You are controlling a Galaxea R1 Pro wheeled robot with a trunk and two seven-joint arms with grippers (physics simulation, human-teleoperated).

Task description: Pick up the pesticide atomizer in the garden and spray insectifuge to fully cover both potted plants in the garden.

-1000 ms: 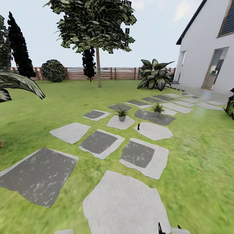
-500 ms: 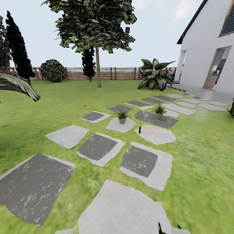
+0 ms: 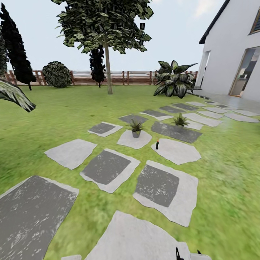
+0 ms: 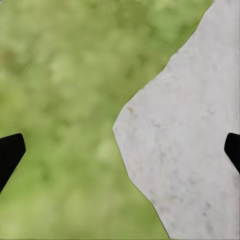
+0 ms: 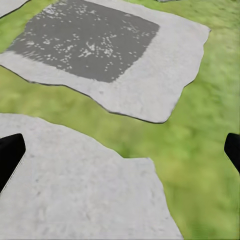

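The garden is a green lawn (image 3: 54, 119) crossed by a path of flat, irregular grey and pale stepping stones (image 3: 108, 168) that runs from the near foreground toward a white house (image 3: 234, 54) at far right. The slim dark pesticide atomizer (image 3: 157, 144) stands upright on the left edge of a pale stone (image 3: 178, 151) in the middle distance, right of centre; its label and trigger head are too small to make out. 2 potted plants are present: the nearer green rosette in a small grey pot (image 3: 136, 128) sits on a pale stone just left of and slightly beyond the atomizer, apart from it; the second potted rosette (image 3: 180, 121) sits farther off and to the right, on a dark grey stone (image 3: 176, 131). At the far edge a brown slatted wooden fence (image 3: 119, 78) spans the lawn, with a leafy tree (image 3: 107, 29) in front of it, a round dark bush (image 3: 56, 74) to the left and a large dark broad-leaved striped plant (image 3: 175, 80) to the right near the house. The left gripper (image 4: 120, 150) hangs with its 2 black fingertips (image 4: 10, 155) spread wide apart over the border of grass and pale stone, holding nothing. The right gripper (image 5: 120, 152) is likewise spread wide and empty above a pale stone, with a dark-centred slab (image 5: 95, 42) beyond it.
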